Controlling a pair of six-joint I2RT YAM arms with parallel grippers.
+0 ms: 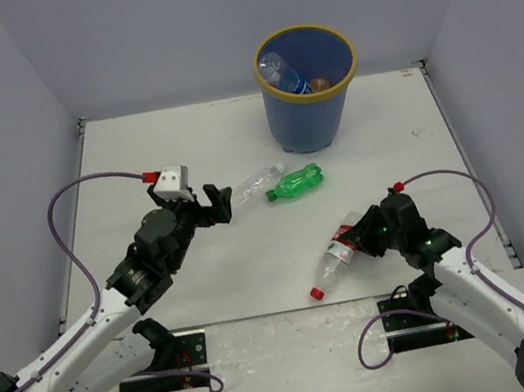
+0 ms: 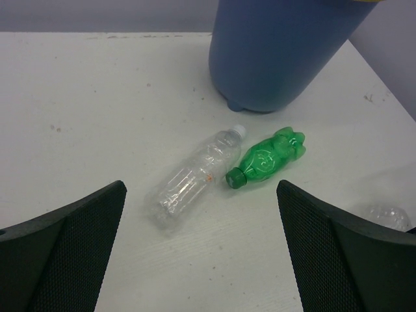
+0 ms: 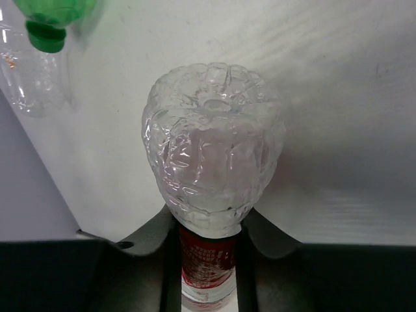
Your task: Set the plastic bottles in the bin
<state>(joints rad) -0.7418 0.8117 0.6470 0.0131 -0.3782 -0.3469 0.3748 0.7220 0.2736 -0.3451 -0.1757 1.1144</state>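
Top external view: right gripper [image 1: 361, 237] pinches the red-labelled clear plastic bottle [image 1: 337, 256], well apart from the round blue yellow-rimmed bin [image 1: 305, 125], evidently for lifting; left gripper [image 1: 220, 204], spread, faces the plain clear plastic bottle [image 1: 256, 184] and green plastic bottle [image 1: 297, 184] near the bin.

In the left wrist view the bin [image 2: 279, 52] is cut off by the frame's top edge; in the right wrist view the red-labelled bottle [image 3: 211, 156] runs off the bottom, cap unseen.
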